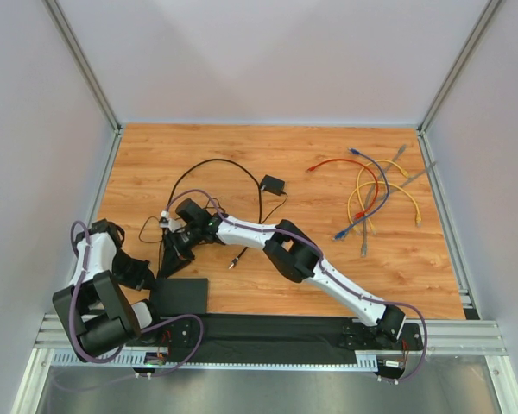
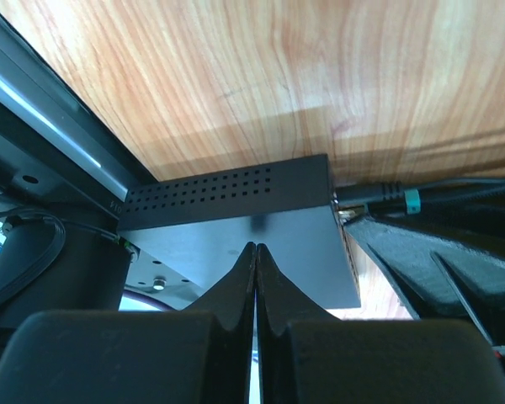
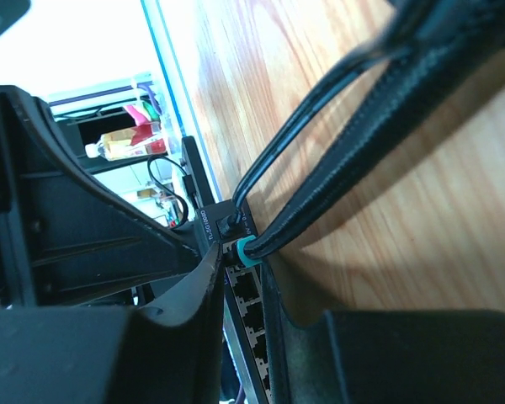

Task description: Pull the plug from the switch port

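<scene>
Top view, lower left: switch port [image 1: 180, 297] lies flat by the left arm's base. In the left wrist view the plug [image 2: 385, 197] sits in the end socket at centre right, and the left gripper [image 2: 254, 251] is fully closed, empty, tips at the switch port's top face. The right gripper [image 3: 242, 268] is narrowed onto the plug, one finger each side.
</scene>
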`<state>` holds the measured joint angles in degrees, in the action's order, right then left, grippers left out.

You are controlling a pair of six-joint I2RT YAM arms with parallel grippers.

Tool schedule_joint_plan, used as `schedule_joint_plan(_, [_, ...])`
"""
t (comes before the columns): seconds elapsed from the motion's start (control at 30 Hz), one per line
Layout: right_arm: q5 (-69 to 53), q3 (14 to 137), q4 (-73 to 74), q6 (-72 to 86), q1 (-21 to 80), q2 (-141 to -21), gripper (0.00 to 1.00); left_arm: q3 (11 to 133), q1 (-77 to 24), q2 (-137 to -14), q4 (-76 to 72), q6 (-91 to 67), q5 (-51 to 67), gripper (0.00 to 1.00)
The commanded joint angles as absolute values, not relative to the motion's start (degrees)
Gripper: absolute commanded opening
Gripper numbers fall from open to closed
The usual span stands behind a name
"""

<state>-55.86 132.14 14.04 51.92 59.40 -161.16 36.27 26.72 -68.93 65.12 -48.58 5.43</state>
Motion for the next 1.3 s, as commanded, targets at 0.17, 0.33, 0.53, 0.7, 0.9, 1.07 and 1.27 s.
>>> schedule_joint_plan(0.17, [-35.70, 117.71, 13.63, 42.73, 60.73, -155.85, 0.00, 35.77, 27.07, -72.50, 62.75, -51.07, 2.20, 0.00])
schedule_joint_plan(0.33, [-28.13, 116.37, 14.86, 38.31, 61.35, -152.75, 0.00, 36.12, 27.07, -78.22, 62.05, -50.98, 0.79, 0.00])
schedule_joint_plan(0.53, [-38.21, 118.22, 6.88, 48.04, 59.59, -155.21, 0.00, 35.95, 27.07, -78.58, 61.88, -51.41, 0.18, 0.00])
schedule_joint_plan(0.7, [-46.23, 119.70, -5.36, 63.01, 58.18, -157.68, 0.00, 35.95, 27.07, -79.27, 61.70, -51.42, 0.18, 0.00])
schedule_joint_plan(0.9, [-37.06, 123.22, 10.87, 55.24, 58.18, -157.15, 0.00, 35.86, 26.98, -80.07, 61.35, -51.24, 0.18, 0.00])
schedule_joint_plan(1.07, [-20.41, 119.19, 20.56, 40.35, 58.36, -151.62, 0.00, 35.95, 26.90, -80.16, 61.35, -51.24, 0.18, 0.00])
schedule_joint_plan(1.27, [-32.65, 116.12, 9.71, 51.00, 56.35, -152.49, 0.00, 36.03, 26.37, -80.07, 61.44, -51.24, 0.18, 0.00])
